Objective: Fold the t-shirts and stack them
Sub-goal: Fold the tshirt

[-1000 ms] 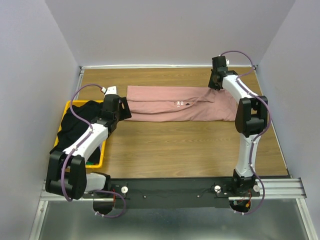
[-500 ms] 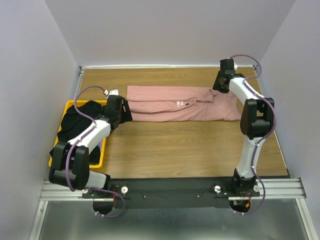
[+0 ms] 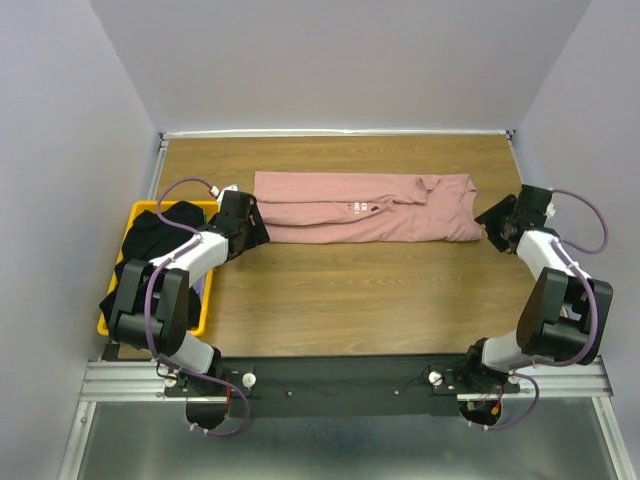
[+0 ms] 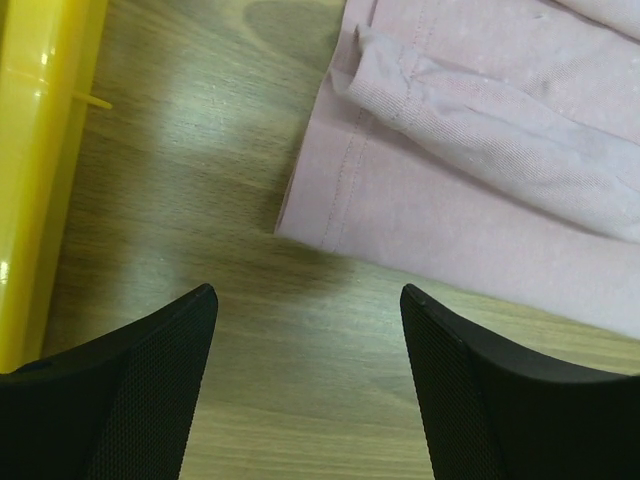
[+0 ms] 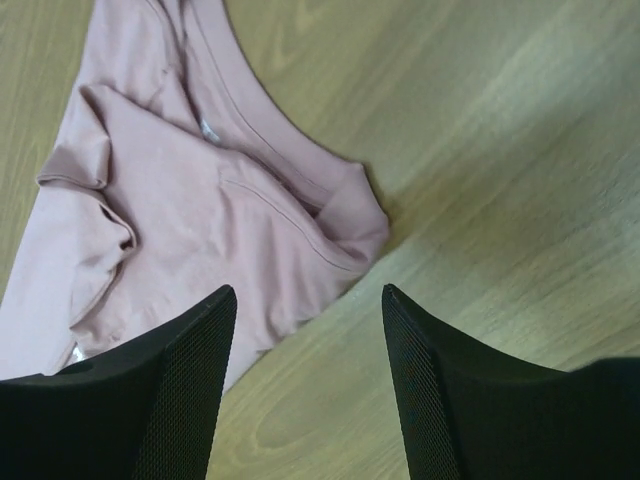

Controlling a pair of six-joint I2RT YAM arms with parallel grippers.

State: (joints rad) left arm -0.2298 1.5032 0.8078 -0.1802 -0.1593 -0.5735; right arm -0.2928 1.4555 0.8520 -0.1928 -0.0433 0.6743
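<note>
Wooden tabletop [image 3: 350,300] is carrying everything, walled in on three sides.

Pink t-shirt [image 3: 400,215] is lying flat across the far half, folded lengthwise into a long band running left to right. The neckline end is pointing right and the hem end left. A sleeve is lying folded over on top toward the right end.

Yellow basket [image 4: 35,150] is sitting at the left edge of the tabletop, apart from the pink shirt with a strip of bare wood between them.

Black t-shirt [image 3: 150,240] is bunched up inside the basket and spilling over its near-left rim.

I'm holding my left hand [image 4: 307,295] low over that bare strip, just beside the pink shirt's near-left corner. Jaws are standing wide with nothing between them, and I'm not touching the cloth.

I'm holding my right hand [image 5: 307,292] just off the shirt's right end, by the neckline. Jaws are wide here too and gripping nothing. From the wrist camera the left finger is overlapping the cloth edge, and I can't tell whether it's touching.

A small print [image 3: 360,208] is showing near the middle of the pink shirt, too small to read.
</note>
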